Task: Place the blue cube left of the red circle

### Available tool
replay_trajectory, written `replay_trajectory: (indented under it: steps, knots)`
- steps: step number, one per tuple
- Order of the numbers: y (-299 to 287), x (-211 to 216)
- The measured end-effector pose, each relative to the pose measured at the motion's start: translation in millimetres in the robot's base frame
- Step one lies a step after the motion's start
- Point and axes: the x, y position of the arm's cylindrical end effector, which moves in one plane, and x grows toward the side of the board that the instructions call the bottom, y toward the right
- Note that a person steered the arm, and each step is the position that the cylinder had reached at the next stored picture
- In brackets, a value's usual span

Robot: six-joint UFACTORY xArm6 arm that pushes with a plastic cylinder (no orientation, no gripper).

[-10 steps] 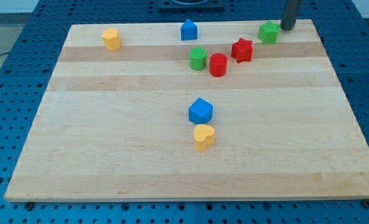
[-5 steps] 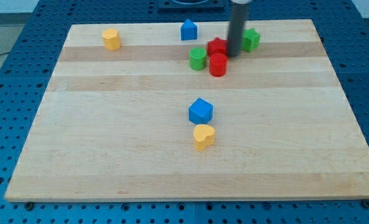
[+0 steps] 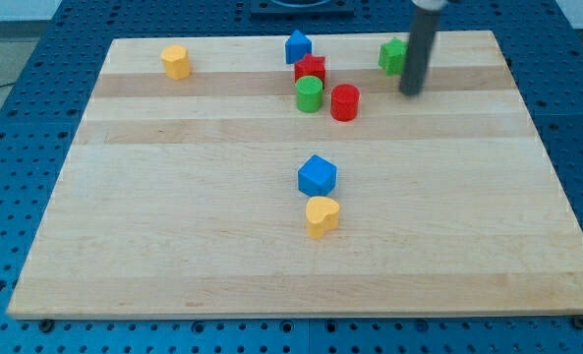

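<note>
— Blue cube (image 3: 317,175): where does it lie from you?

— Item one, my tip (image 3: 408,92): a bare rod end, nothing to clench or release, touching no block. Green block (image 3: 393,56), shape unclear, just beside me toward the view's top. Red circle (image 3: 344,102), near, to the view's left. Blue cube: farther, down and to the view's left of me, near mid-board, a yellow heart (image 3: 321,215) just below it.

— And the relation that counts?

— Cube sits below the circle, slightly left. I judge I must get beneath it and push toward the view's top-left. A green cylinder (image 3: 310,94) already stands left of the circle; crowding is the risk.
</note>
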Motion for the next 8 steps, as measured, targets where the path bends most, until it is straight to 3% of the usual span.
replay_trajectory:
  steps: [1, 2, 3, 4, 6, 8]
  knots:
    - [-30, 108]
    - [-103, 133]
    - [-185, 130]
    - [-230, 104]
    - [-175, 119]
    - [-174, 99]
